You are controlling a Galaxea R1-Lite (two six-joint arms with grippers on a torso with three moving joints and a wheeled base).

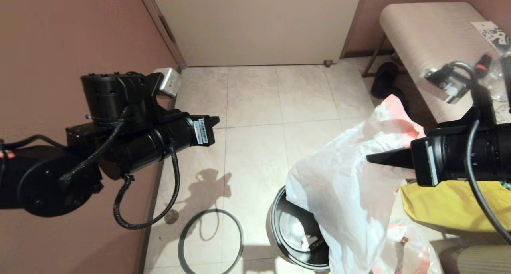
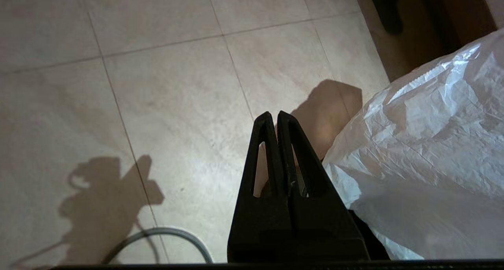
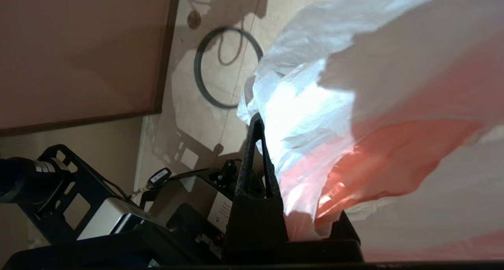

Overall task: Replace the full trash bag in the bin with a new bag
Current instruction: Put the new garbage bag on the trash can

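Observation:
My right gripper point(image 1: 371, 159) point(image 3: 267, 128) is shut on the new bag point(image 1: 347, 186) point(image 3: 315, 116), a thin white sheet with a pink hem. One of its fingers is hidden behind the plastic. The bag hangs from the grip, and its lower end drapes over the right side of the bin point(image 1: 272, 230), a round glossy black bucket on the floor. The bin's grey hoop rim point(image 1: 210, 211) point(image 3: 199, 77) lies flat on the tiles to the bin's left. My left gripper point(image 1: 215, 121) point(image 2: 274, 114) is shut and empty, held in the air left of the bag point(image 2: 425, 144). The full trash bag point(image 1: 411, 250) lies lumpy at the lower right.
A yellow cloth tote point(image 1: 451, 204) sits right of the bin under my right arm. A padded bench point(image 1: 431, 38) stands at the back right with dark slippers point(image 1: 385, 80) beneath. A brown wall point(image 1: 60, 34) runs along the left and a pale door point(image 1: 259, 26) closes the far end.

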